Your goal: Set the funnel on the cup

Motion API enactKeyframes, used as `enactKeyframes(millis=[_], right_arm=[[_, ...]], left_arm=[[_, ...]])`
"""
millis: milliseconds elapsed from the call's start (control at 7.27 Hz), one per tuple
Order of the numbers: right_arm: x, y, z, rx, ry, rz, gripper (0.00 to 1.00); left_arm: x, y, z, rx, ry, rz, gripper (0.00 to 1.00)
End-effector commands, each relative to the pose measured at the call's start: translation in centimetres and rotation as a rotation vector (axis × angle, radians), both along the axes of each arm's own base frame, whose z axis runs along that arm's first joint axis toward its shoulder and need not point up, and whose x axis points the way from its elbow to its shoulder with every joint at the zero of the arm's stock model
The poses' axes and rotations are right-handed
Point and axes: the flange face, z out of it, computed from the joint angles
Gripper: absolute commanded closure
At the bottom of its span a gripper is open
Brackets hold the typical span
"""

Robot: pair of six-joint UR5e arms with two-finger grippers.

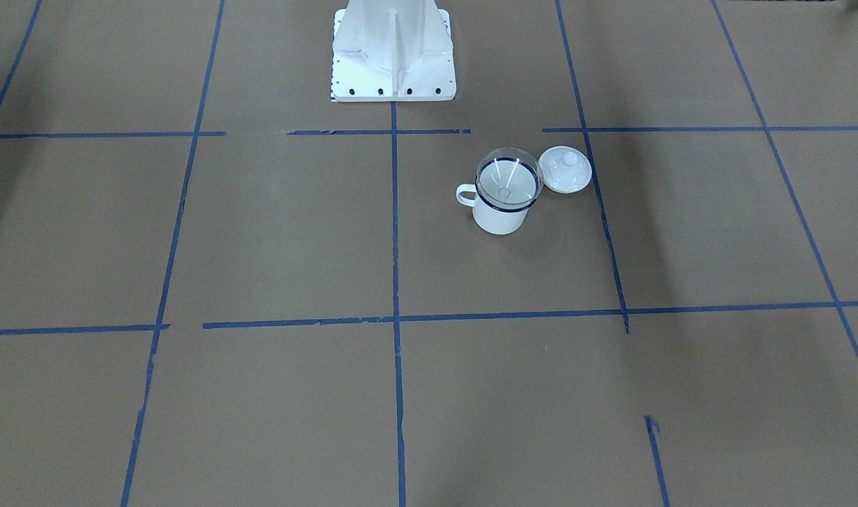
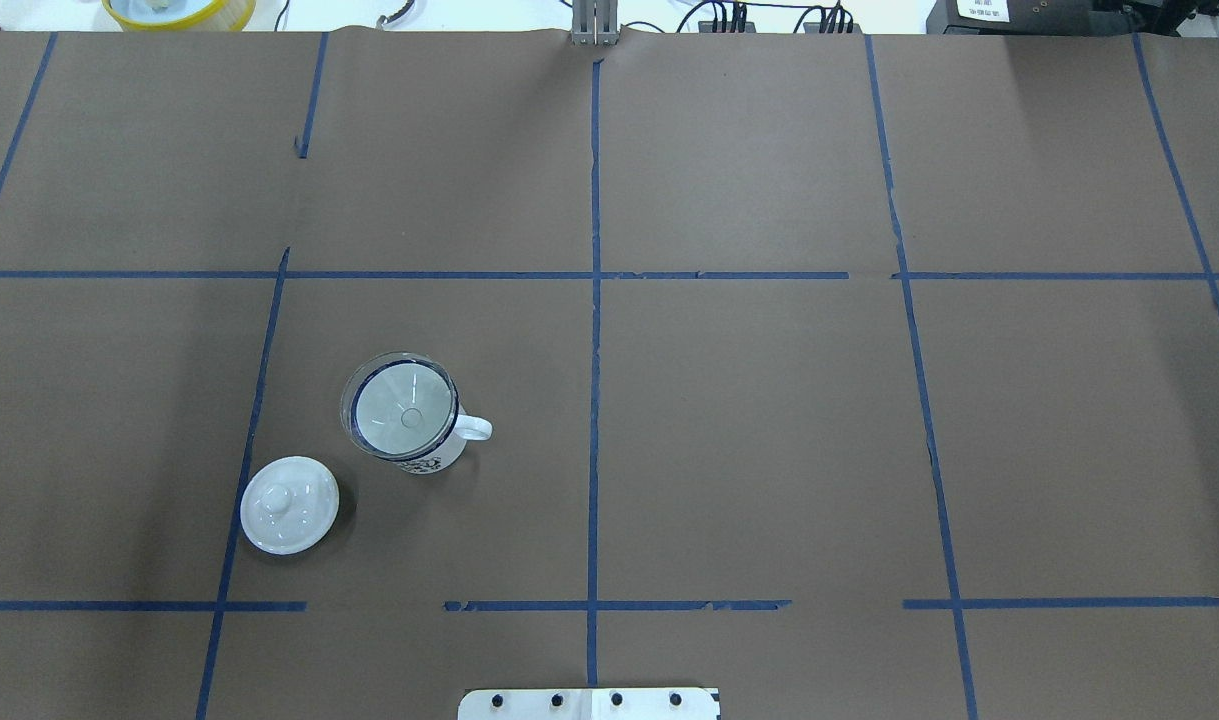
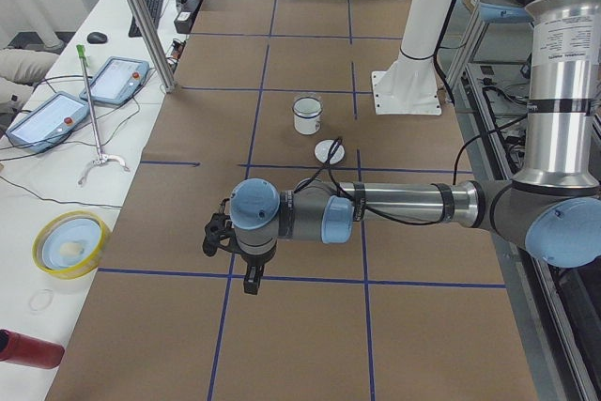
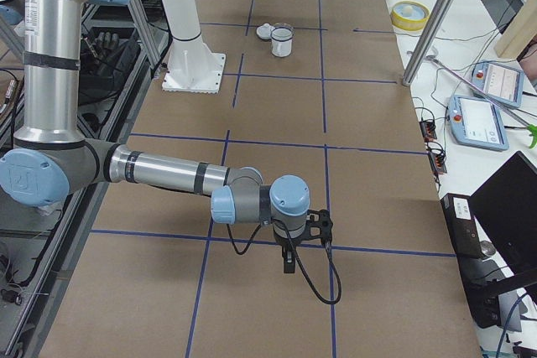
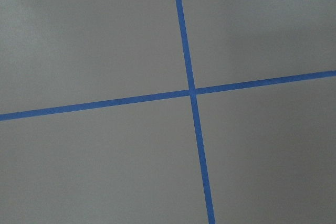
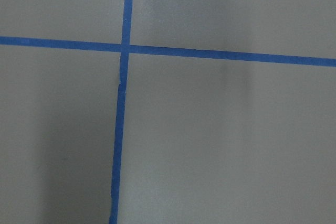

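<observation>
The clear funnel [image 1: 509, 176] sits in the top of the white cup [image 1: 499, 217].
They stand right of the middle in the front view's upper half, with a small white lid [image 1: 565, 169] just beside them. The left gripper [image 3: 251, 281] and right gripper [image 4: 289, 262] hang well apart from the cup; I cannot tell if they are wide or narrow.
</observation>
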Motion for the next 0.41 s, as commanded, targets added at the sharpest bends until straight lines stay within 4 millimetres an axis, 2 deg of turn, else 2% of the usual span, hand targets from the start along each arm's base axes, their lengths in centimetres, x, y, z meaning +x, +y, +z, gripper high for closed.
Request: enactKeyframes(millis=[0, 138, 275], right_arm=[[0.0, 0.0, 0.0, -0.001, 0.001, 0.000, 0.00], [0.0, 0.0, 0.0, -0.001, 0.000, 0.000, 0.00], [0.0, 0.0, 0.0, -0.001, 0.000, 0.000, 0.00]], left_arm=[[0.1, -1.4, -2.5, -0.083, 0.004, 0.001, 0.00], [0.1, -2.6, -4.1, -0.083, 0.004, 0.002, 0.00], [0.1, -2.8, -4.2, -0.081, 0.004, 0.002, 0.00]])
